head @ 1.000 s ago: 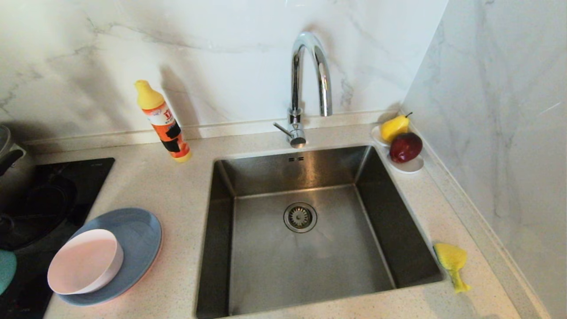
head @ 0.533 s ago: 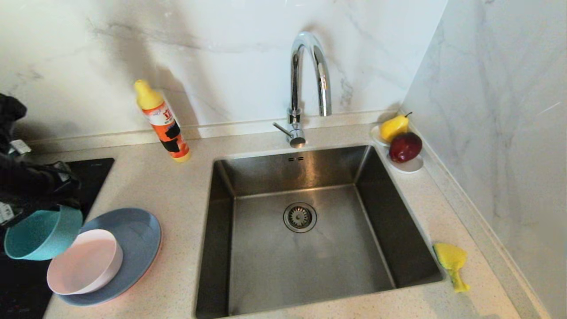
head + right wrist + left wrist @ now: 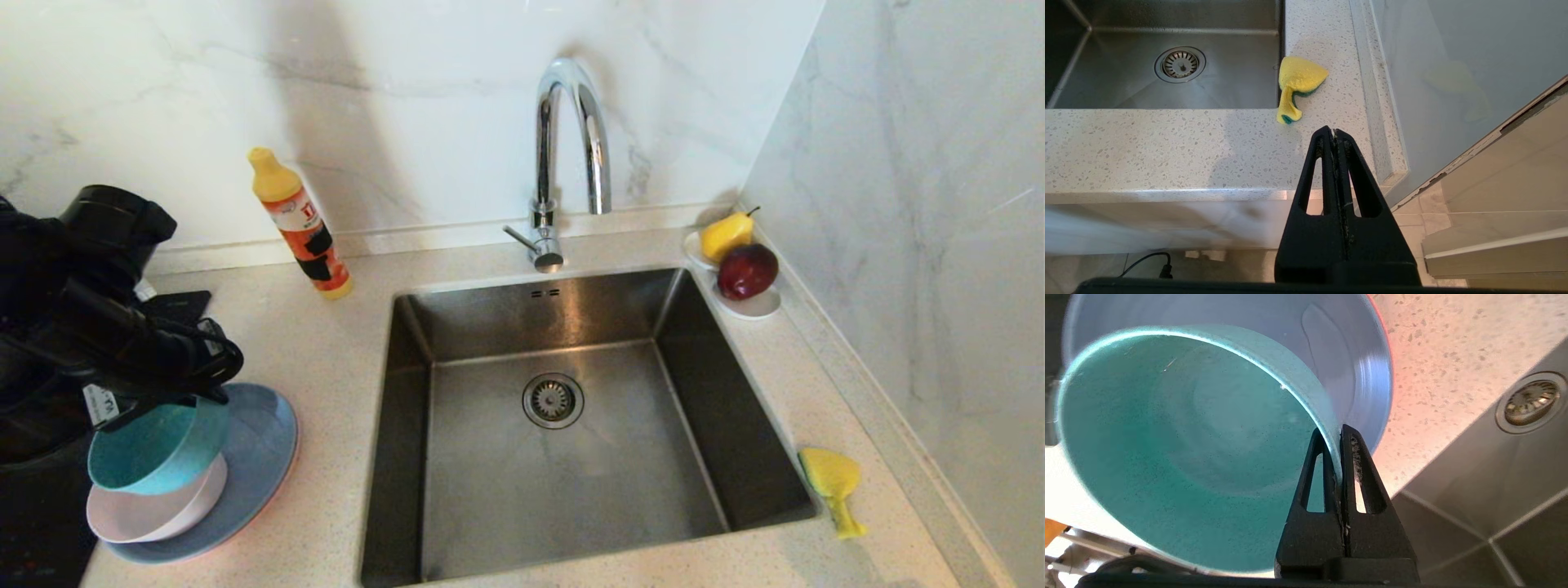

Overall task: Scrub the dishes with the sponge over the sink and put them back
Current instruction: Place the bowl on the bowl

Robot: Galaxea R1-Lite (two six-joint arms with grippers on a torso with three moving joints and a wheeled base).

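left gripper (image 3: 1340, 430) pinching the rim of the round teal bowl (image 3: 155, 447) above the stacked dishes.
the teal bowl is empty, tilted over the pale pink bowl (image 3: 151, 510) that sits in the grey-blue plate (image 3: 261, 445); the square steel sink (image 3: 563, 482) holds only its drain strainer (image 3: 553, 400); the crumpled yellow sponge (image 3: 1298, 83) lies on the counter beside the sink; the right gripper (image 3: 1336, 132), clenched empty, hangs off the counter edge; a small white dish (image 3: 755, 306) holds a pear and an apple.

The sink (image 3: 563, 457) basin lies open to a gripper from above. The faucet (image 3: 571, 147) overhangs its far edge, with the detergent bottle (image 3: 300, 224) far left.
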